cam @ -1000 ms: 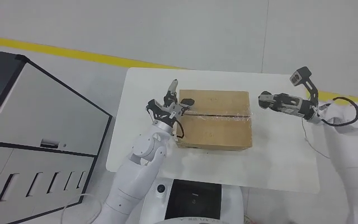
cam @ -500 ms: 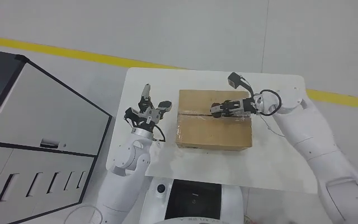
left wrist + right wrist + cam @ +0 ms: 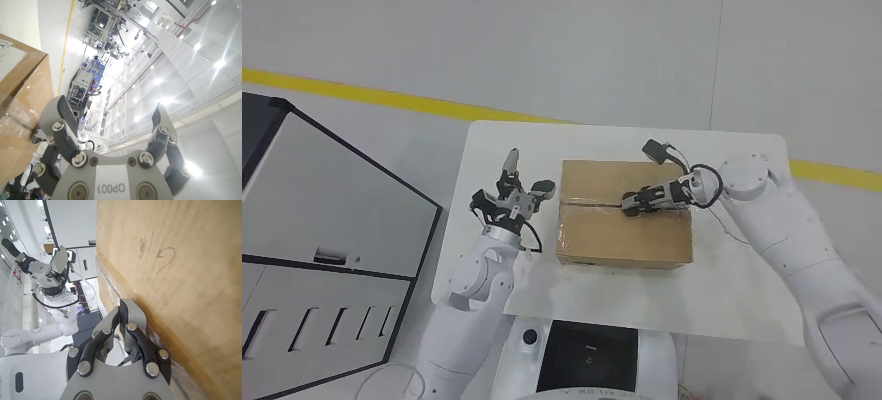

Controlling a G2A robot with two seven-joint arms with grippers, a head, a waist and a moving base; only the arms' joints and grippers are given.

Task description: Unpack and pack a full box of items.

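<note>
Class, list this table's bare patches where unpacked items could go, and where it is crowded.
Free: the far strip between box and table edge; the near right corner. Crowded: left of the box, by the left claw; the box top, under the right claw.

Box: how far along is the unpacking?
Done: nothing yet. The box is closed, with tape across its top seam. In hand: the right gripper, shut, has its tip at that seam, and the left gripper hangs open beside the box's end. Left: opening the flaps, unpacking, repacking.
</note>
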